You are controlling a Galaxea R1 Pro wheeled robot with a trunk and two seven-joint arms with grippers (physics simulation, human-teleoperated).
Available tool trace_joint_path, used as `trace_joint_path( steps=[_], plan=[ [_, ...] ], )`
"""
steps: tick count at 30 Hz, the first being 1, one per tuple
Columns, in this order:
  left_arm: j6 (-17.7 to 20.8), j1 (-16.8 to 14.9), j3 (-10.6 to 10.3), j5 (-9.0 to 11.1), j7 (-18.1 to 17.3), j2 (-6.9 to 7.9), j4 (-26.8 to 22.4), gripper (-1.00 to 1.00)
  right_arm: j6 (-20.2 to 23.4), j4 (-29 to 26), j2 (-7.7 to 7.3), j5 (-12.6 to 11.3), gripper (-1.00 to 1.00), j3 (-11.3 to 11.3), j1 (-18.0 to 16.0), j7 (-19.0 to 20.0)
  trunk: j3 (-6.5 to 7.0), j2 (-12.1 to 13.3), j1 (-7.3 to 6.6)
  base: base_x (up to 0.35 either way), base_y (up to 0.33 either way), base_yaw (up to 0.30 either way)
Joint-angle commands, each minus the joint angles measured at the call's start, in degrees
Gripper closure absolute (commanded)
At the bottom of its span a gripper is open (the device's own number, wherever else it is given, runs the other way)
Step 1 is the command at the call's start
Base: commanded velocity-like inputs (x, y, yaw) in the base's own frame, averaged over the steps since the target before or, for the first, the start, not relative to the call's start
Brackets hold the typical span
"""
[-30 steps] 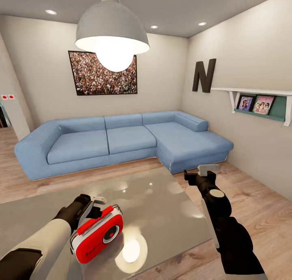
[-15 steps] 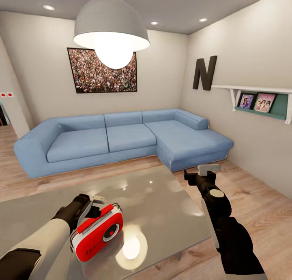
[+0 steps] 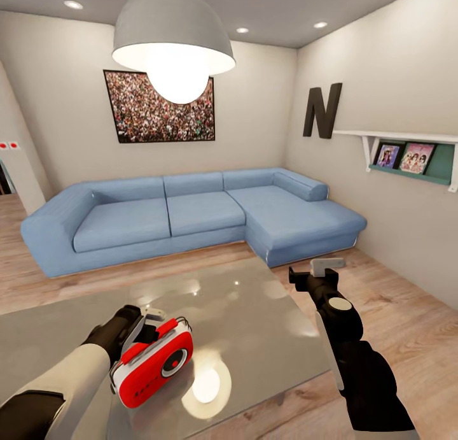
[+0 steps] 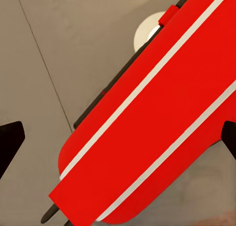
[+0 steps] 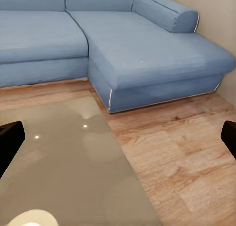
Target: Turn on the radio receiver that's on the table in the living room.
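Observation:
The red radio receiver [image 3: 152, 363] with white sides leans on the glossy grey table [image 3: 254, 312] near its front left, round dial facing me. My left gripper [image 3: 147, 330] hangs right behind and above the radio's top edge. In the left wrist view the radio's red, white-striped body [image 4: 147, 127] lies between the dark fingertips [image 4: 11, 142], which stand wide apart, so this gripper is open. My right gripper [image 3: 312, 274] is open and holds nothing, hovering over the table's right edge. The living room has a blue L-shaped sofa [image 3: 191, 214].
A white pendant lamp [image 3: 173, 39] hangs over the table, close to the camera. The crowd picture [image 3: 159, 106] and black letter N [image 3: 322, 111] are on the walls. A wall shelf [image 3: 407, 153] juts out at the right. Wood floor [image 5: 187, 152] separates table and sofa.
The whole picture has shifted slightly upward, so the camera has moved. Both grippers keep their places relative to one another.

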Motion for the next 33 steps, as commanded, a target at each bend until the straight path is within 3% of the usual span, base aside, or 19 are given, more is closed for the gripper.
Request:
trace_joint_path(
  steps=[1,33],
  plan=[
    [0.0,0.0,0.0,0.0,0.0,0.0,-0.01,-1.0,0.0,0.0,0.0,0.0,-1.0,0.0,0.0,-0.06,-0.06,0.0,0.0,0.0,0.0,0.0],
    [0.0,0.0,0.0,0.08,0.0,0.0,-0.01,-1.0,0.0,0.0,0.0,0.0,-1.0,0.0,0.0,-0.02,-2.53,0.0,0.0,0.0,0.0,0.0]
  ],
)
